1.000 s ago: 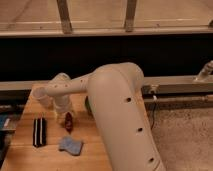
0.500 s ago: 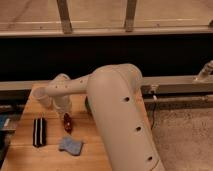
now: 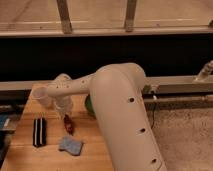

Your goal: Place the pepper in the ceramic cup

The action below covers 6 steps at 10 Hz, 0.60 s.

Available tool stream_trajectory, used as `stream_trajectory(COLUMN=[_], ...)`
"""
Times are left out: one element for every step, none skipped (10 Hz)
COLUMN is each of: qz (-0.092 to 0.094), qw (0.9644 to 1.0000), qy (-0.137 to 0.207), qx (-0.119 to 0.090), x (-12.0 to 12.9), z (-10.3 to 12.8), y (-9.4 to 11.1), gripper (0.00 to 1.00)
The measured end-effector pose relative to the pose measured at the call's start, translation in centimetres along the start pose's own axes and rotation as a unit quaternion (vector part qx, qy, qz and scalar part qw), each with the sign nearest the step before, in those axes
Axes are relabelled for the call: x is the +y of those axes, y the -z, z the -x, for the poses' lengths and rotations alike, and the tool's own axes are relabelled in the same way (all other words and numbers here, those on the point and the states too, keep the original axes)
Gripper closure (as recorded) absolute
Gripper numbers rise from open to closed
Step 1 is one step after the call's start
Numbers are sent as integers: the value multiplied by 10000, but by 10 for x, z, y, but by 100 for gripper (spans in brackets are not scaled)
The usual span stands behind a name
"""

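Little differs from half a second ago: your gripper (image 3: 65, 113) hangs at nearly the same place, near the left side of the light brown wooden table (image 3: 47, 161), and the small, slender, dark red glossy pepper (image 3: 68, 124) sits only slightly lower and nearer than before. The other things have not moved.

The pepper is narrow and pointed like a chili, and it stretches nearer from the gripper, with its far end at the gripper's tip. You cannot tell whether the gripper is closed on the pepper or only touching it, and you cannot tell whether the pepper rests on the wood.

The small pale white-pinkish ceramic cup (image 3: 40, 98) is tapered, wider at the rim and without a handle. It stands just to the far left of the gripper, partly behind the smooth white rounded arm (image 3: 117, 107), and the pepper is outside it, near and to the right.

The green bowl (image 3: 88, 106) shows only as a narrow edge to the right of the gripper, mostly hidden by the arm. The black-and-white striped block (image 3: 39, 131) lies flat to the left of the pepper, and the soft, crumpled blue cloth (image 3: 71, 145) lies just nearer than the pepper.
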Motion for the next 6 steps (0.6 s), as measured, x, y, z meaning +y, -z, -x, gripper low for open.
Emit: stream_trajectory(qz=[2,10,42,70,75,69], qw=[10000,10000,9999,9996,9993,9985], qy=[-7,-17,-41,-64,-80,-89], qx=[-19,-48,-120,-260,-368,-535], x=[-1,-2,-3,-6,-8,-10], z=[-1,-2,-1,2,5,11], y=[2,5,11,25,37,56], gripper=[100,100,100,100,100,100])
